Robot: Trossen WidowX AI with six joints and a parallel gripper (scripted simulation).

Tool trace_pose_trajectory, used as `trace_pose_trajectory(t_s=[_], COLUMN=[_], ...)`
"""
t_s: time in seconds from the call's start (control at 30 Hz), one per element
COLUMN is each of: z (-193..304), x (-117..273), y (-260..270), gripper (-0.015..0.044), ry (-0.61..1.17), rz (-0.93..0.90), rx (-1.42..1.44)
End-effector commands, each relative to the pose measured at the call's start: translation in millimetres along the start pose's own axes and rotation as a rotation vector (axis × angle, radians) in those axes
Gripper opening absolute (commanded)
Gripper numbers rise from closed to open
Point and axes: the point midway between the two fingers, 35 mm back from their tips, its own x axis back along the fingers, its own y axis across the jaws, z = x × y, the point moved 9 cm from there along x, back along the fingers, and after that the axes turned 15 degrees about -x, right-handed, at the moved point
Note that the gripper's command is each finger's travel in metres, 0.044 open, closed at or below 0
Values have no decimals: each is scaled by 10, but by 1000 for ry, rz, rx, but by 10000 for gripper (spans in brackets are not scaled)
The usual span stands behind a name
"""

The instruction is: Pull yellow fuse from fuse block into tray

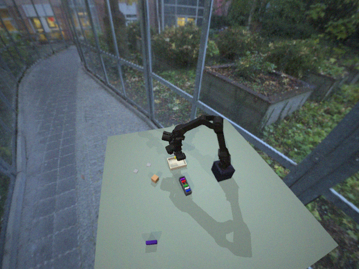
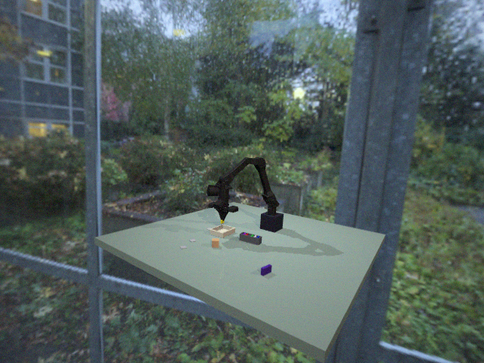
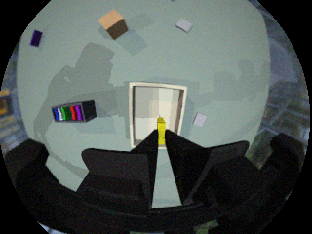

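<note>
arm [image 2: 249,172] arched | gripper [image 3: 160,146] pointing down | fingers clamped on fuse

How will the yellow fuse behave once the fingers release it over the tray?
The yellow fuse looks stiff, small and probably light, pinched upright in the gripper. Narrow and tall, it will likely topple flat rather than stand. The tray has raised walls, which should contain it.

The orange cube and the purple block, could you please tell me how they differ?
The orange cube is roughly cubic; the purple block is long and flat. The cube sits close to the tray; the purple block lies far off, near the table's front edge. Both rest untouched on the table.
</note>
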Motion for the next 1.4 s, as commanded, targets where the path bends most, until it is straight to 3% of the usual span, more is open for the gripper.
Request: trace_pose_trajectory(t_s=[0.0,0.6,1.03,1.13,1.37], z=[18,27,15,18,20], x=[-109,-276,-217,96,126], y=[8,12,6,7,8], gripper=[0,0,330,330,330], ry=[13,13,8,12,13], rz=[-8,-9,-3,-8,-8], rx=[3,3,0,3,3])
